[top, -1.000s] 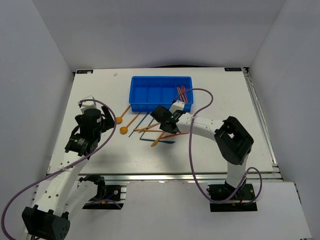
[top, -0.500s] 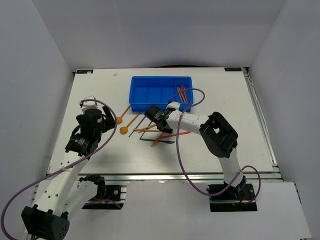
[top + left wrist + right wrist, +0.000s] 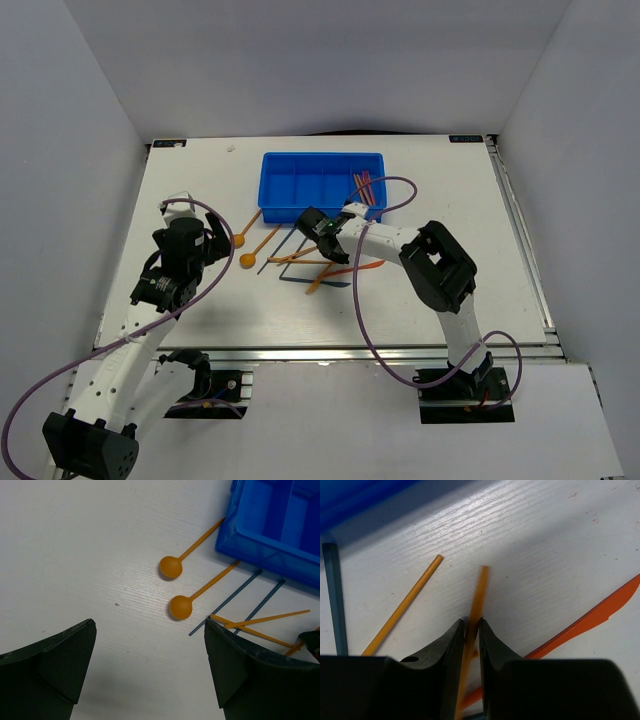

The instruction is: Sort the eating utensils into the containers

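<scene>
Clamping the orange stick [image 3: 479, 592], the right end effector [image 3: 470, 630] has its long axis pointing roughly toward the tray [image 3: 355, 500] (just beyond, nearer this arm).

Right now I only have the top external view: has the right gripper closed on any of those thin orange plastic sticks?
Observer: Yes, the right wrist view shows the right gripper pinching one thin orange plastic stick between its jaws.
Operator: What's beside it?
Observer: A flat orange plastic knife, its blade off to the right, outside the jaws.
Operator: Left gripper?
Observer: In its wrist view the left gripper stands wide open, holding nothing.
</scene>
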`<state>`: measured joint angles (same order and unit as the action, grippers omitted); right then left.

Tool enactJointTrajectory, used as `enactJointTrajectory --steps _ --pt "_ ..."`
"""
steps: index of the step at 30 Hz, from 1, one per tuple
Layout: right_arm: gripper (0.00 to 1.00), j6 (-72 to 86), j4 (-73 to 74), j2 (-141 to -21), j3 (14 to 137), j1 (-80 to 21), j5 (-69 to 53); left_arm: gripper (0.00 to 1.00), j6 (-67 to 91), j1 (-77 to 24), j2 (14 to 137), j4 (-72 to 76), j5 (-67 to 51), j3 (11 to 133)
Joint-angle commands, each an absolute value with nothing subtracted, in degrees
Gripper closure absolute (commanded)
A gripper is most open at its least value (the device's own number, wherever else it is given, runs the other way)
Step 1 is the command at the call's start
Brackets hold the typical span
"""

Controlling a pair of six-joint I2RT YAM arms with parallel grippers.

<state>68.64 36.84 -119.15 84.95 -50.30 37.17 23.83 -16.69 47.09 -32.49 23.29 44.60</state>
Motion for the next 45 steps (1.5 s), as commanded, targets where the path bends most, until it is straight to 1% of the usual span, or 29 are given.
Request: enactJointTrajectory --steps 1,2,4,5,7,8,9,15,19,20,22,25,26,27,28,29,30,32,33,34,38,42,45 --pt "0.77 72.33 36.91 -119.8 83.06 -50.1 36.3 0.02 23.38 -17.14 46.93 -31.82 22.85 44.65" --pt "0.84 73.03 36.74 -119.1 82.27 -50.18 35.95 0.02 23.38 -17.23 46.93 -31.82 22.85 44.56" --pt "0.86 73.39 36.3 -118.92 82.0 -50.1 35.77 0.02 23.38 -17.23 46.93 -31.82 22.85 44.56" --pt "0.92 73.74 36.21 -118.39 81.74 -50.1 35.6 0.02 23.38 -17.23 46.93 -31.82 22.85 44.56" --pt "0.93 73.83 36.12 -117.69 81.74 -50.1 35.68 0.02 23.38 -17.23 46.93 -31.82 22.85 44.56" --pt "0.98 73.74 36.21 -116.9 81.91 -50.1 35.68 0.02 23.38 -17.31 46.85 -31.82 22.85 44.65" --pt "1.0 73.65 36.38 -116.37 82.09 -50.18 35.77 0.02 23.38 -17.4 46.85 -31.73 22.94 44.65" --pt "1.0 71.11 35.95 -109.7 81.57 -50.19 35.33 0.02 23.38 -17.58 46.76 -31.9 23.2 44.65" --pt "1.0 60.59 26.49 -103.02 77.88 -50.01 32.0 0.02 23.47 -17.67 46.58 -31.99 23.38 44.65" --pt "1.0 52.64 20.28 -101.44 76.83 -49.75 28.42 0.02 23.47 -17.75 46.58 -31.99 23.47 44.65" --pt "1.0 48.18 20.12 -101.42 78.65 -48.43 26.64 0.02 23.47 -17.67 46.67 -32.08 23.55 44.65" --pt "1.0 37.12 20.4 -103.18 86.03 -45.8 22.86 0.02 23.47 -17.75 46.5 -31.99 23.55 44.65" --pt "1.0 33.96 19.61 -104.4 89.87 -45.01 20.68 0.02 23.47 -17.75 46.41 -31.99 23.55 44.65" --pt "1.0 27.4 16.9 -105.11 91.65 -43.0 19.26 0.02 23.47 -17.75 46.32 -31.99 23.55 44.65" --pt "1.0 24.64 15.83 -106.07 93.58 -41.67 17.42 0.02 23.47 -17.67 46.41 -31.99 23.55 44.65" --pt "1.0 21.83 14.78 -108.52 95.6 -40.36 11.92 0.02 23.47 -17.75 46.32 -31.91 23.47 44.65" --pt "1.0 19.53 13.81 -109.85 99.71 -37.47 9.86 0.02 23.47 -17.67 46.41 -31.9 23.47 44.74" --pt "1.0 14.34 12.83 -114.14 104.21 -35.25 8.18 0.02 23.47 -17.67 46.67 -31.99 23.38 44.65" --pt "1.0 12.24 13.09 -115.82 109.02 -34.11 9.04 0.02 23.47 -17.67 46.76 -31.99 23.29 44.65" --pt "1.0 7.61 12.4 -117.06 110.9 -33.67 9.92 0.02 23.38 -17.67 46.76 -31.91 23.29 44.65" --pt "1.0 0.45 4.16 -121.02 111.71 -31.47 9.5 0.02 23.29 -17.75 47.2 -31.82 22.76 44.74" --pt "1.0 0.44 0.97 -124.62 113.64 -28.83 7.65 0.02 23.2 -17.75 47.55 -31.64 22.33 44.74" --pt "1.0 0.88 -2.28 -125.77 113.56 -28.65 7.56 0.02 23.03 -17.84 47.99 -31.55 21.97 44.74"
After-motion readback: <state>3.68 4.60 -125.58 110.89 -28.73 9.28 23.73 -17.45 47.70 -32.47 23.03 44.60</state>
